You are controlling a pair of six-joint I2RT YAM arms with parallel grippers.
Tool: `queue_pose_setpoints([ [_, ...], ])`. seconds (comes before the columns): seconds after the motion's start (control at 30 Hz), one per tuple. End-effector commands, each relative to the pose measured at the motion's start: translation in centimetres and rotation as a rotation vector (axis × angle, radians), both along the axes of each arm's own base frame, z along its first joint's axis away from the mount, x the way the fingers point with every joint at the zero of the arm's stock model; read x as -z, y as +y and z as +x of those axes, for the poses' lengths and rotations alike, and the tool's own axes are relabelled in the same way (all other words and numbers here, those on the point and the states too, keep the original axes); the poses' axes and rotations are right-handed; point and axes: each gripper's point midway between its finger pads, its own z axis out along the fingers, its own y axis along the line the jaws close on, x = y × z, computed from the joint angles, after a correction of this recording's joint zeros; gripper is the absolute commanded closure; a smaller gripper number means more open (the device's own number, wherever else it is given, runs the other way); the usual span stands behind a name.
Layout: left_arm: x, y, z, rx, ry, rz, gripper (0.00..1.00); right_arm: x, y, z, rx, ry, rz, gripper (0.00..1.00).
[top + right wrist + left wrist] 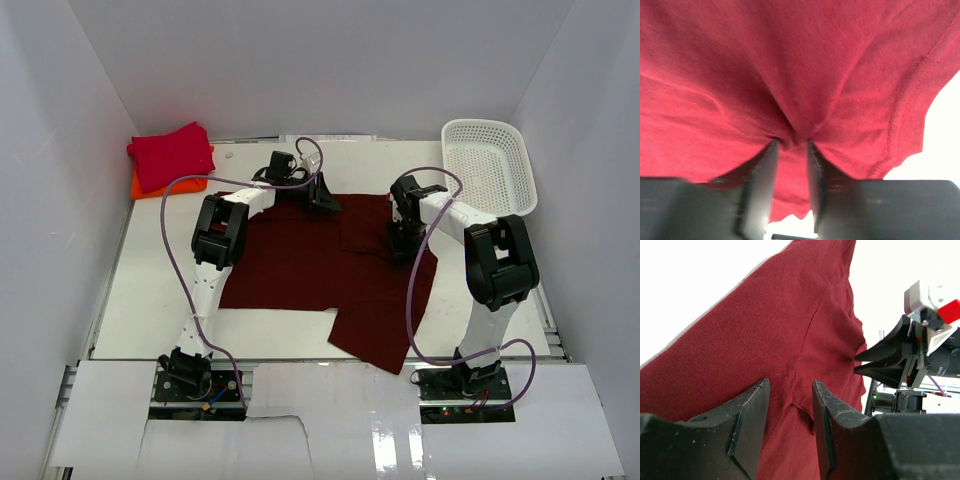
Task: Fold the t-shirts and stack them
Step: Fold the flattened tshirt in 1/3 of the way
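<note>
The dark maroon t-shirt lies spread on the white table, with one flap hanging toward the near edge. My left gripper is at the shirt's far edge. In the left wrist view its jaws stand apart over the cloth, with a hem between them. My right gripper is on the shirt's right part. In the right wrist view it is opening over a fold of the maroon cloth. The crimson t-shirt lies folded on the orange one at the far left corner.
A white mesh basket stands at the far right of the table. White walls close in the table on three sides. The right gripper's black fingers show in the left wrist view, close to the cloth's edge.
</note>
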Motion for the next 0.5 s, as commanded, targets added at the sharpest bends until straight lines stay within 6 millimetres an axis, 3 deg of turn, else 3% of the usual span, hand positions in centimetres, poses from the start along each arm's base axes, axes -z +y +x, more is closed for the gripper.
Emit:
queue_pose_setpoints([
  [0.0,-0.7,0.5,-0.3,-0.005,-0.001,0.026,0.49,-1.2,-1.3,-0.6,0.031,-0.022,-0.066,0.55],
  [0.13,-0.9,0.4,-0.2,-0.006,-0.004,0.025,0.49,-4.1,-1.7,1.0,0.07,-0.14,-0.08,0.52],
  [0.23,-1.0,0.4,-0.1,-0.006,-0.005,0.024,0.49,-7.4,-0.5,2.4,0.046,-0.263,-0.054,0.51],
  [0.33,-1.0,0.4,-0.1,-0.006,-0.007,0.025,0.49,-9.6,0.7,3.0,-0.007,-0.348,-0.079,0.51],
  [0.47,-1.0,0.5,-0.2,-0.007,-0.007,0.027,0.49,-10.3,2.6,3.1,-0.098,-0.405,-0.058,0.5],
])
